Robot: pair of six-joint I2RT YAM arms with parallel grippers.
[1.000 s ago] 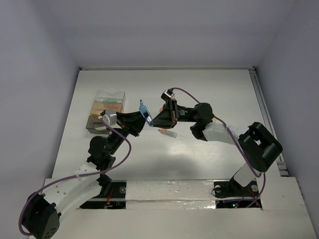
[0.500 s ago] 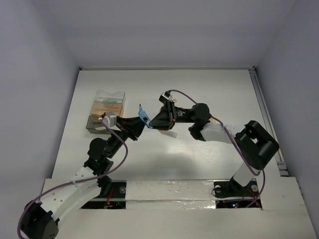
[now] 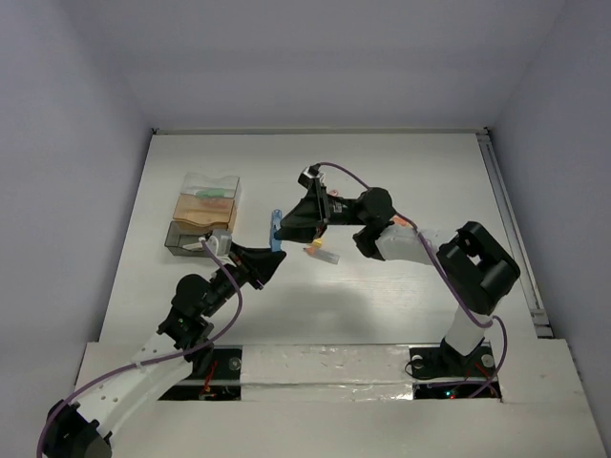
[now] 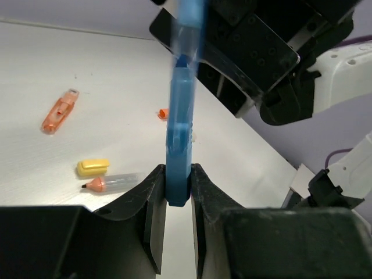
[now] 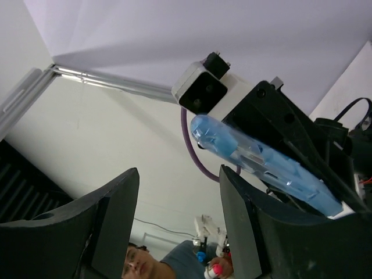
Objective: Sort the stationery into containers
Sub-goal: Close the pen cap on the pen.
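Observation:
A blue highlighter [image 3: 276,229] stands upright in the air over mid-table, and my left gripper [image 3: 270,254] is shut on its lower end. In the left wrist view the blue highlighter [image 4: 180,116] rises from my left gripper [image 4: 177,181]. My right gripper [image 3: 285,227] is right beside the highlighter's upper part, open. In the right wrist view my right gripper [image 5: 177,174] has nothing between its fingers, and the blue highlighter [image 5: 261,164] lies just outside the right finger. The containers [image 3: 202,215] sit to the left, a green piece [image 3: 214,194] in the clear far box.
Loose stationery lies on the table under the right arm: an orange piece [image 4: 59,110], a yellow cap [image 4: 93,167], a clear pen with an orange tip [image 4: 111,182] and a small orange cap [image 4: 163,113]. A metal rail [image 3: 511,229] runs along the table's right edge.
My right gripper has opened and let go of the blue highlighter's top. My left gripper has kept hold of it and drawn it slightly toward the near edge.

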